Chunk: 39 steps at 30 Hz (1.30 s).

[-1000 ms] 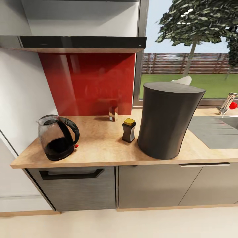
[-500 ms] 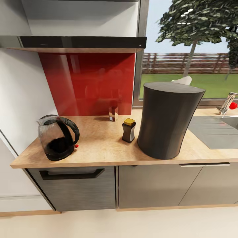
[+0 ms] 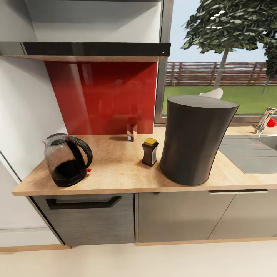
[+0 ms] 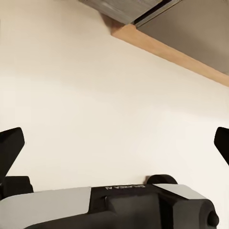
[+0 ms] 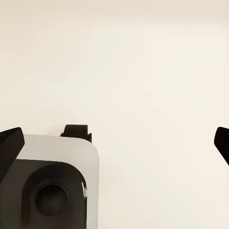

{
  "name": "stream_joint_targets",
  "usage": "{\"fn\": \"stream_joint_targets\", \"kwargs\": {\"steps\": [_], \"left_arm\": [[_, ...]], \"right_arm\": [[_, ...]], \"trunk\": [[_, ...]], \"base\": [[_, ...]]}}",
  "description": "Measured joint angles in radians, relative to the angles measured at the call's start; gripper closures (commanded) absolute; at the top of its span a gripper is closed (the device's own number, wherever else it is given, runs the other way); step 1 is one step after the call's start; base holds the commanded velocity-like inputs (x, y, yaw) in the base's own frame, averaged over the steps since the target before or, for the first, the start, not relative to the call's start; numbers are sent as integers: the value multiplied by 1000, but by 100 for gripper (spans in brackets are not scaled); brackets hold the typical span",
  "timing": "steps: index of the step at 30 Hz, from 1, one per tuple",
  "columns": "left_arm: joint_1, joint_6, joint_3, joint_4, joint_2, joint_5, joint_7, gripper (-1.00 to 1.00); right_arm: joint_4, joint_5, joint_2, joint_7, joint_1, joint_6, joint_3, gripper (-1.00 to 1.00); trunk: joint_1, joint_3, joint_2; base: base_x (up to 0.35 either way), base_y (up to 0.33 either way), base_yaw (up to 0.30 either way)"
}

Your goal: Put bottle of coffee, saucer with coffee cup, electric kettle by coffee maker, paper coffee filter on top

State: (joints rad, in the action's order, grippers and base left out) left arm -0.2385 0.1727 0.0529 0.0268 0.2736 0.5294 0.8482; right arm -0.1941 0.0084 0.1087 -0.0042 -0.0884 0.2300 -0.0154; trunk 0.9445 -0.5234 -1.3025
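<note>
Your head camera looks down on the desk, a long wood-grain top over grey cabinet fronts, with a red splashback behind it and a window further along. The biggest thing on it is the coffee maker, seen as a tall dark grey drum standing near the front edge; a small white shape peeks up behind its top, and you cannot tell what it is. The kettle stands well apart from it at the desk's far end by the white wall, upright, handle turned toward the coffee maker, red switch at its base. The coffee bottle, dark with a yellow lid, stands upright just beside the coffee maker, between it and the kettle. A small glass sits further back, against the splashback. A sink with a tap lies past the coffee maker. Your left hand hangs low with its fingers spread wide and nothing between them; pale floor lies ahead of it, with the cabinet's base strip beyond. Your right hand is spread just as wide and holds nothing, facing bare floor. None of the desk's things is near either hand.
</note>
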Motion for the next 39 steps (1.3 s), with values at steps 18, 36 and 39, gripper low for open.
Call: {"fn": "stream_joint_targets", "kwargs": {"steps": [18,36,39], "left_arm": [[3,0,-11,0,0,1,-1,-100],[3,0,-11,1,-1,1,-1,-100],[3,0,-11,1,-1,1,0,-100]], "right_arm": [[0,1,-2,0,0,0,-1,-100],[0,1,-3,0,0,1,-1,-100],[0,1,-3,-1,0,2,-1,-100]], "trunk": [[0,0,0],[0,0,0],[0,0,0]], "base": [[36,-116,0],[10,-36,75],[0,0,265]]}}
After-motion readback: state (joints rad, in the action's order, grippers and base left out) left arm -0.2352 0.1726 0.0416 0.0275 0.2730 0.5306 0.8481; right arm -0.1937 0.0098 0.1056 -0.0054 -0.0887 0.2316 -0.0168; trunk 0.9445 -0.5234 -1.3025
